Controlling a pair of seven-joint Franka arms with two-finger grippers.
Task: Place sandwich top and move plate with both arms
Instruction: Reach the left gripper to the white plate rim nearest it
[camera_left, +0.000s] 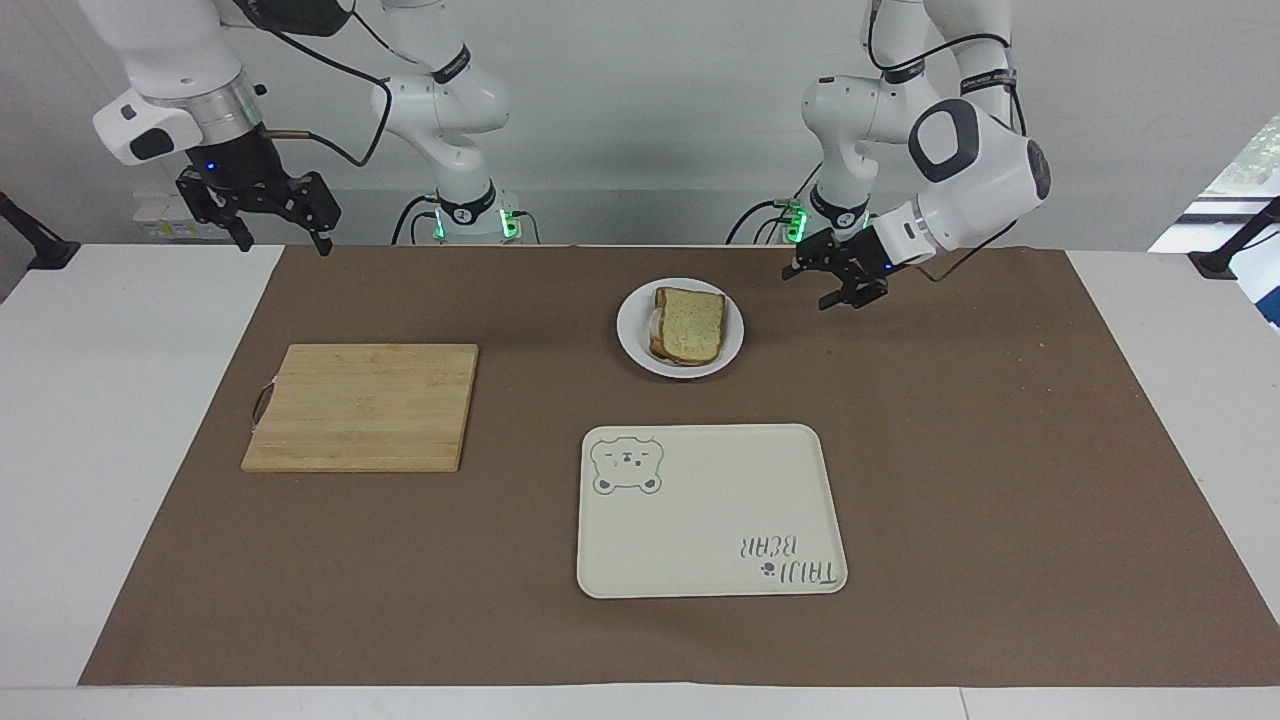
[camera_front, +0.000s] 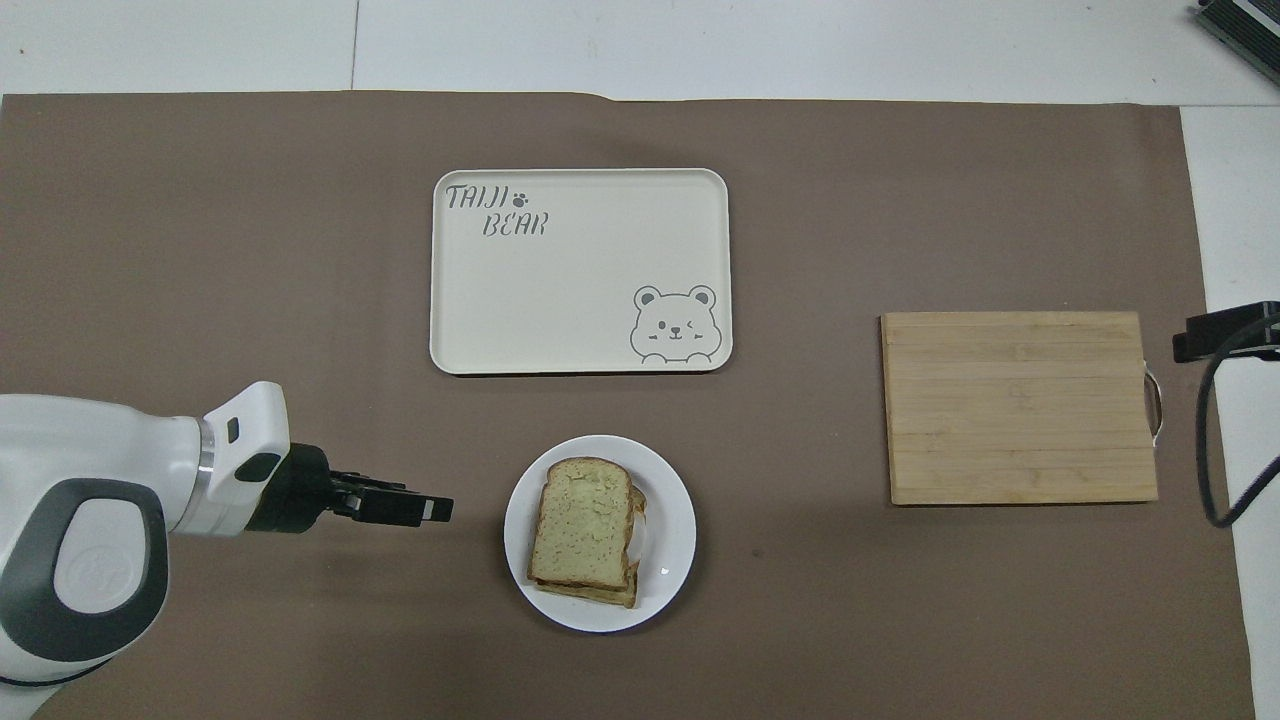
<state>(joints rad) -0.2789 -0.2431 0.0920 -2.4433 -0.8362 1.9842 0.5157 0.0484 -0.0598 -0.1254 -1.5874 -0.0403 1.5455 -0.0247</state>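
White table (camera_left: 110, 420) under brown mat (camera_left: 1000, 480) — plate (camera_left: 630, 345), bear tray (camera_left: 700, 530), wooden cutting board (camera_left: 360, 405).

White plate (camera_left: 632, 345), cream tray (camera_left: 700, 540) — grey bear print; brown mat (camera_left: 1000, 480)

The bread (camera_front: 583, 527) tops a sandwich on the plate (camera_front: 670, 540), nearer the robots than the tray (camera_front: 580, 290). The left gripper (camera_front: 425, 508) hangs just beside the plate; a board (camera_front: 1018, 405) lies toward the right arm's end.
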